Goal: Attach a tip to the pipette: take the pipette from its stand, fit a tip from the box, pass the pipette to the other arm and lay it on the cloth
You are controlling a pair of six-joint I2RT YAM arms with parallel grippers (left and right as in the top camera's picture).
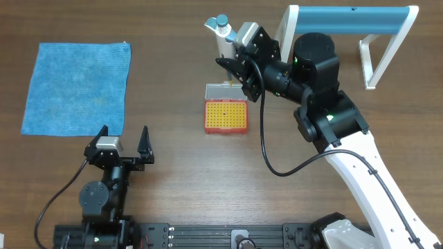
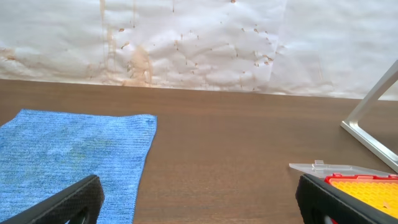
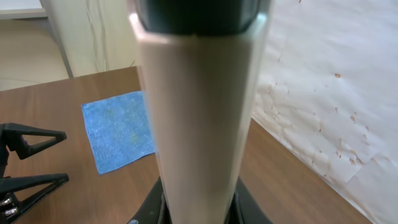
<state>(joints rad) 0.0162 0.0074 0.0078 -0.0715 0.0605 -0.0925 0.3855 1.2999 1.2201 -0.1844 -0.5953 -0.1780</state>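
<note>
Scanning the wood counter [image 1: 180, 162] by a stained wall [image 2: 199, 43], we see the right claw [image 1: 232, 61] clamping the pipette [image 1: 223, 40] near the tip box [image 1: 225, 115], left claw [image 1: 126, 138] gaping empty.

- The black two-finger left gripper [image 1: 124, 133] is sitting close to its own base on a folded arm, its jaws standing wide apart.
- The white-and-black right arm [image 1: 360, 159] is reaching up and across toward the middle, bent at the elbow.
- The black right gripper [image 1: 234, 63] is clamping the white-barrelled pipette [image 1: 224, 43].
</note>
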